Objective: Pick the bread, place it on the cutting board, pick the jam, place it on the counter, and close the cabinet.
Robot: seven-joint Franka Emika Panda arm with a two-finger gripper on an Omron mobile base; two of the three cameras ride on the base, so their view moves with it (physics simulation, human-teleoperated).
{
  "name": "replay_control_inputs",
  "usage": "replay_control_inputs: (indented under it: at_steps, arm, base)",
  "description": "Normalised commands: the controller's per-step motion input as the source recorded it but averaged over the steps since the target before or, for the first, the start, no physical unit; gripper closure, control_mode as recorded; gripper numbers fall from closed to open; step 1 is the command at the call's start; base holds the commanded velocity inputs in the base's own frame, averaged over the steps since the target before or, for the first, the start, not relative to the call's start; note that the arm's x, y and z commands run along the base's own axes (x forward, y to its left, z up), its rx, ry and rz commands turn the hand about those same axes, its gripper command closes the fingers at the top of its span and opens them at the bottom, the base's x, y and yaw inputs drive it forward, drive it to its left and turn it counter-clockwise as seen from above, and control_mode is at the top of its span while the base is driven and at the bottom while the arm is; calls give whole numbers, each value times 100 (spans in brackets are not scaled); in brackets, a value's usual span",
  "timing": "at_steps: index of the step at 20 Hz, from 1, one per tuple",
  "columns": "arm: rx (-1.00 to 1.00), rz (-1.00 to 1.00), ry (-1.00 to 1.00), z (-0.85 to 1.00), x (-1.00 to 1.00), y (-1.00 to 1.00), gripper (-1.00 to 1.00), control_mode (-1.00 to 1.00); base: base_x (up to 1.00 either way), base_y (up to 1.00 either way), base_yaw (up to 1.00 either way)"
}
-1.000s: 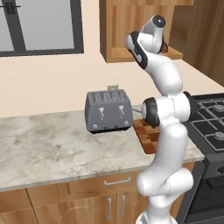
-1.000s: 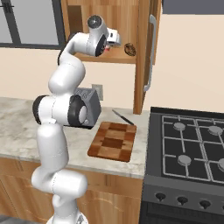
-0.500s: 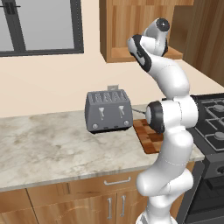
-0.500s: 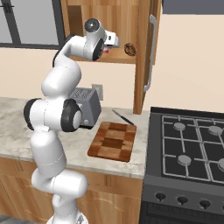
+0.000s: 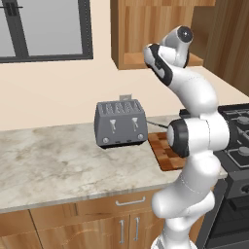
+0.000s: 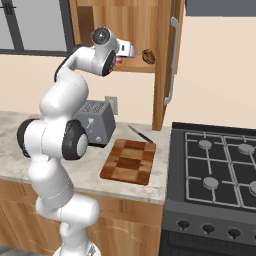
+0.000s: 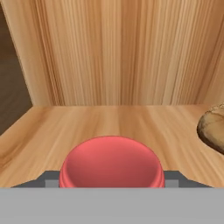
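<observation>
The jam, a squat red jar, fills the lower middle of the hand view held in my gripper. My gripper is closed on the jar, and its dark fingertips flank the jar's sides. The bread, a brown knotted lump, lies on the cabinet shelf just right of the jar. From the right base view my gripper reaches into the open cabinet, left of the bread. The chequered cutting board lies bare on the counter below.
A grey toaster stands on the counter left of the board. A knife lies behind the board. The cabinet door with its bar handle hangs open to the right of my hand. A black stove adjoins the counter.
My arm has twisted, swinging the elbow outward, and the hand has drawn back a little, bringing the jam with it. Bread and board have not moved.
</observation>
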Motion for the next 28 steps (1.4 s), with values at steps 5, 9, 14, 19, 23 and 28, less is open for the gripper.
replay_control_inputs:
  at_steps: [5, 9, 14, 19, 23, 28]
  arm:
    - [0, 0, -2, 0, -29, 0, 100, -100]
    - [0, 0, -2, 0, -31, 0, 100, -100]
    - [0, 0, -2, 0, -29, 0, 100, -100]
    - [0, 0, 0, -1, -24, 0, 100, -100]
    - [0, 0, 0, -11, -29, 3, 100, -100]
    - [0, 0, 0, -13, -32, 5, 100, -100]
  base:
    - [0, 0, 0]
    - [0, 0, 0]
    - [0, 0, 0]
    - [0, 0, 0]
    - [0, 0, 0]
    - [0, 0, 0]
